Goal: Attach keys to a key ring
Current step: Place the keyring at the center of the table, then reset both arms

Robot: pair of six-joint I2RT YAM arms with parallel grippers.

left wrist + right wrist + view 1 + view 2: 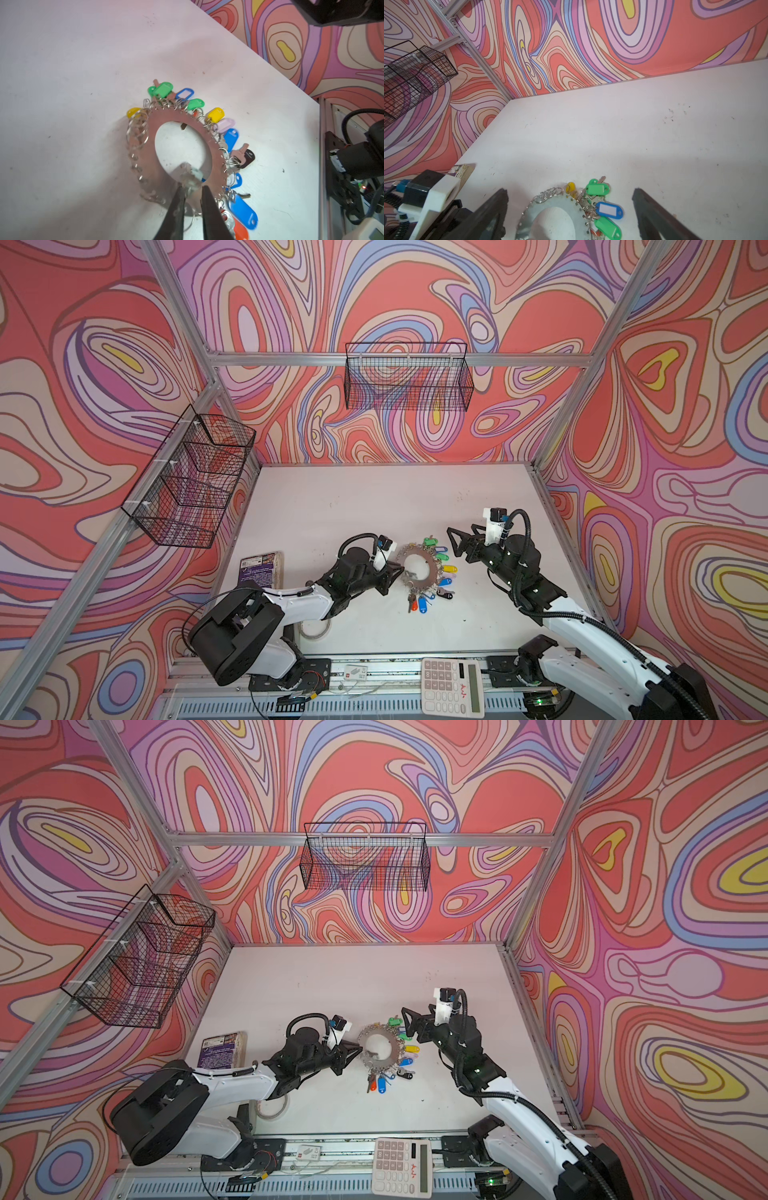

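The slightly parted left hand (192, 187) is held at the rim of the ring (164, 116) on the desk (62, 104), and the right hand (570, 191) is held wide apart beside the keys (598, 189)

White table (374, 506): key ring (434, 572), keys (422, 605)

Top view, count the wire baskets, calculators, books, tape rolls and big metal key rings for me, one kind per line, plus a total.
wire baskets: 2
calculator: 1
book: 1
tape roll: 1, partly under the left arm
key ring: 1
Total: 6
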